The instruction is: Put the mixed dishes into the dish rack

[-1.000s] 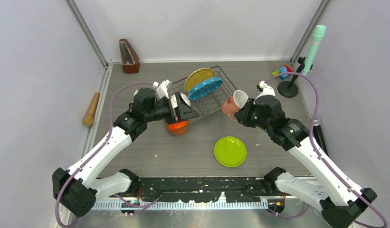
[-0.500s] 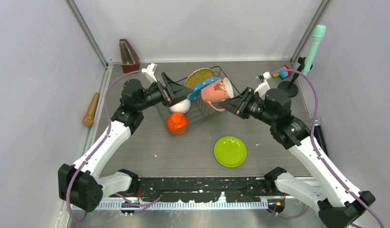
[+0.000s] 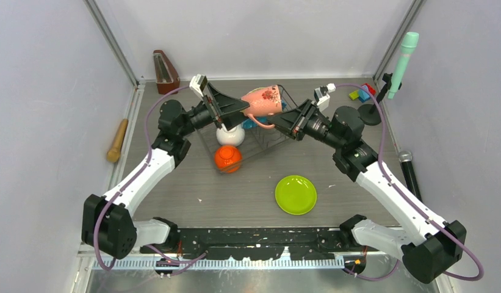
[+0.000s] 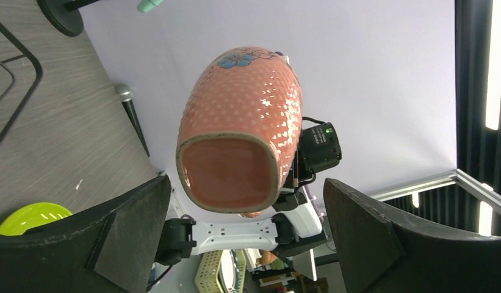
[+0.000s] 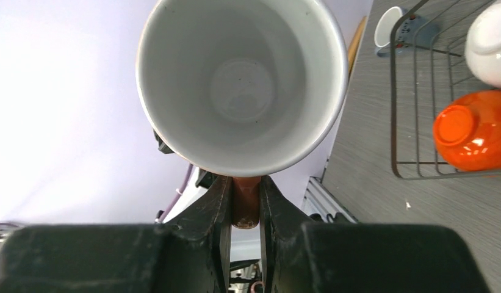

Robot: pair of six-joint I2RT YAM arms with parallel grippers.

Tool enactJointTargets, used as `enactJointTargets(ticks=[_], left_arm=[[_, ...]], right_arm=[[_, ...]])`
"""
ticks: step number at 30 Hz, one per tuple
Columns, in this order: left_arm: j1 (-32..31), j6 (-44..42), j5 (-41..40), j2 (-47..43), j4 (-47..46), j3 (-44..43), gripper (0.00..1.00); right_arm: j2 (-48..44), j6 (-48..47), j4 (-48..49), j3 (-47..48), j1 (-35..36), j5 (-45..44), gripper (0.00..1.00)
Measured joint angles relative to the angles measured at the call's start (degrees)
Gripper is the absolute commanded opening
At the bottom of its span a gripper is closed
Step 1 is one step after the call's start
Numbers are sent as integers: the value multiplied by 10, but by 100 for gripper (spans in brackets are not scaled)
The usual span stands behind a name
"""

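Salmon-pink mug (image 3: 263, 101) has swung up from beside the dish rack (image 3: 263, 141) to above it, right gripper (image 5: 245, 210) clamped on its handle. Left gripper (image 3: 235, 108) rose to meet its base, jaws wide apart. Probably a handover; not racked yet.

Bright, even overhead light fills the enclosure, leaving soft, short shadows on the table (image 3: 248, 183). In the left wrist view small glints speckle the salmon-pink mug (image 4: 248, 104) and light strips (image 4: 492, 61) burn white at the right edge. The wrist views' near foreground is dark and soft.
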State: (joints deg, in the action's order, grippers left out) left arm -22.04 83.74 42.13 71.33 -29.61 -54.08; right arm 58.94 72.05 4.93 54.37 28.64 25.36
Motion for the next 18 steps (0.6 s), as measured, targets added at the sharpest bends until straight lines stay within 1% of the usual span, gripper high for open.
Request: enactJointTargets(ticks=[5, 11, 14, 18], left_arm=[[-5, 27, 0, 15, -24, 0, 97], [-8, 48, -1, 31, -40, 0, 86], [-8, 57, -3, 37, -42, -4, 86], [-11, 62, -5, 44, -43, -11, 92]], right_arm=[[12, 30, 44, -4, 0, 18, 0], [13, 43, 62, -11, 0, 24, 0], [15, 44, 62, -14, -2, 25, 0], [15, 35, 58, -16, -2, 28, 0]])
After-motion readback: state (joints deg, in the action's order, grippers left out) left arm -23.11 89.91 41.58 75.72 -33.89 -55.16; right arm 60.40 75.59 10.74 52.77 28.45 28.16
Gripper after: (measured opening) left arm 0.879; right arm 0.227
